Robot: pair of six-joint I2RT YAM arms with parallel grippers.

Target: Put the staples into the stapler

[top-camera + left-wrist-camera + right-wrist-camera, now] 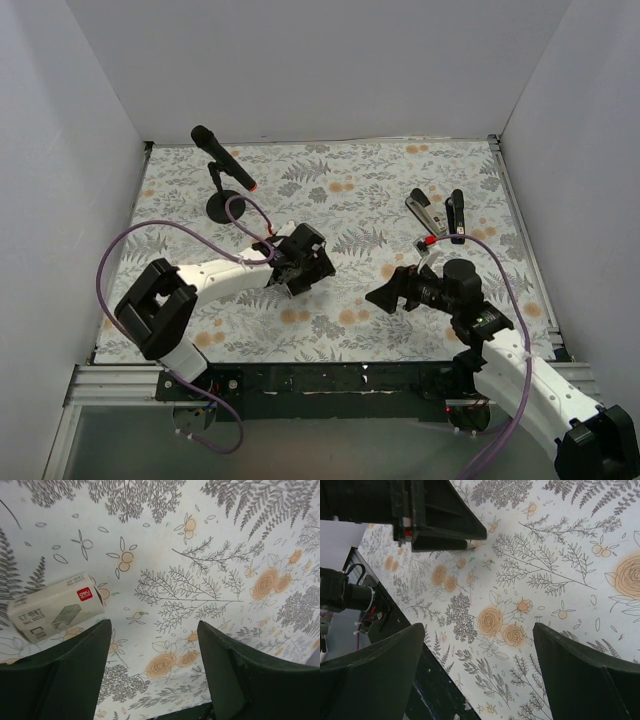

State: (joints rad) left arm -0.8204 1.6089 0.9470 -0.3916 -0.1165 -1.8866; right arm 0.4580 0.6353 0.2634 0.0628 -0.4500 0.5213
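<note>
Staple box outside open jaws, stapler waiting

Step in hand, as I judge it: getting hold of the staples, with loading not yet begun. The left gripper point(152, 630) hovers low over the flowered table point(360, 170) with its fingers point(70, 670) apart and only bare cloth between them. The staple box point(55, 607) lies flat on the table just outside the finger on the left of the wrist view, at its tip; whether it touches that finger I cannot tell. The box looks closed, and no loose staple block shows anywhere.

The right gripper point(479, 630) is spread wide and holds nothing. The stapler point(425, 213) lies beyond it, near but apart, its black top arm swung away from the silver rail, so the rail looks ready to receive.

The next move probably calls for the left gripper to shift sideways toward the box until the box sits between the fingers, then close across its narrow sides. Opening the box may need the right gripper's help.

The left wrist view alone shows the box plainly, printed label up. The top view alone shows the stapler and how the two arms stand, along with a microphone point(222, 160) well beyond the left gripper. The right wrist view shows the left gripper from the side.
</note>
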